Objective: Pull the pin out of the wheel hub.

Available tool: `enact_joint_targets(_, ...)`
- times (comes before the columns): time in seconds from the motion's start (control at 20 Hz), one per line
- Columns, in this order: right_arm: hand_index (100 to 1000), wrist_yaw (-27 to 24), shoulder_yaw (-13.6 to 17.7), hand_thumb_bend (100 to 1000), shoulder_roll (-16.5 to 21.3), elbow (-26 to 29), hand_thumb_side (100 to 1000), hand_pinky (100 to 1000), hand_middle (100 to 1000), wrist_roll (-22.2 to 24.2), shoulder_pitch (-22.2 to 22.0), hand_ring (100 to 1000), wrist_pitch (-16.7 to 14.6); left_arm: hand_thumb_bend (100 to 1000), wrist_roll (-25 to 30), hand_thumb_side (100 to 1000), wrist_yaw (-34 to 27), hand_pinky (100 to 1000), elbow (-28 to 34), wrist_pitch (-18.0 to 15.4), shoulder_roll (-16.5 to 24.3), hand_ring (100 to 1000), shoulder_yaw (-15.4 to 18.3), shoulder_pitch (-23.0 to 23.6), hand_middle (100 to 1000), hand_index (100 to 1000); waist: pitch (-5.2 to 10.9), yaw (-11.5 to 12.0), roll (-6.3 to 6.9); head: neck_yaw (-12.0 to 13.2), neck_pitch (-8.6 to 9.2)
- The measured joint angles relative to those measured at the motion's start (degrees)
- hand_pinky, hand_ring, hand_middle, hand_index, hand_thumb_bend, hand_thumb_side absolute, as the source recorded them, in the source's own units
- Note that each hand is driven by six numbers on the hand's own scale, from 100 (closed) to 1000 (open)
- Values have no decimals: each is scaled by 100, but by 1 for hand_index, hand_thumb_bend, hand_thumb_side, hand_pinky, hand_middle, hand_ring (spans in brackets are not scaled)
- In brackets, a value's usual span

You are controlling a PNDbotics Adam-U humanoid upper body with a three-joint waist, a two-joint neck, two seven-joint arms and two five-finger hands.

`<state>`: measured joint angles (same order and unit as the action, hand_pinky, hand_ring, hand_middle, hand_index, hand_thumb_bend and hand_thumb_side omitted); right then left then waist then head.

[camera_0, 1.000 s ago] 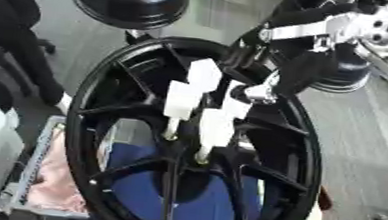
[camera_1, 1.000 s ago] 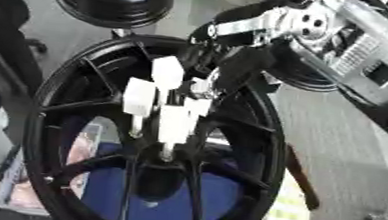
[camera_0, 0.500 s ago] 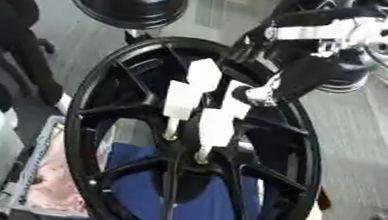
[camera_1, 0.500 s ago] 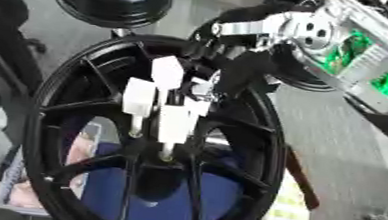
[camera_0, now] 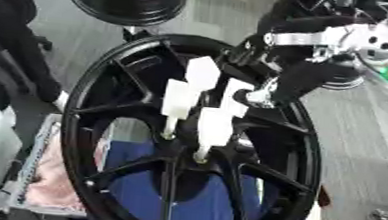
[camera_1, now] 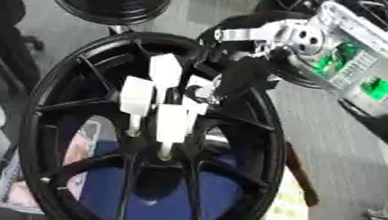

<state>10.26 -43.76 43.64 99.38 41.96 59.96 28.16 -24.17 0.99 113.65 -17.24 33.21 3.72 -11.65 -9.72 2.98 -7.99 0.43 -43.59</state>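
Left eye view: right hand (camera_0: 274,86) at the wheel hub (camera_0: 190,152).
Its dark fingers are open at one white pin (camera_0: 233,103) at the hub's upper right; three other white pins (camera_0: 179,100) stand beside it.

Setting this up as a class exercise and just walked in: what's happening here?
The robot's right hand reaches from the upper right to the white block-headed pins standing in the centre of the large black spoked wheel hub. Its fingers are at the rightmost pin; whether they grip it is unclear. The pins remain seated.
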Motion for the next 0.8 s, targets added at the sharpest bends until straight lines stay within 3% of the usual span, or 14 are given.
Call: enact_joint_targets(0.8, 913, 23, -2, 329, -60, -238, 492, 877, 857, 95, -108, 893, -95, 189, 12, 591, -1, 758, 0, -12, -1, 814, 0, -44, 736, 851, -81, 60, 9, -71, 34)
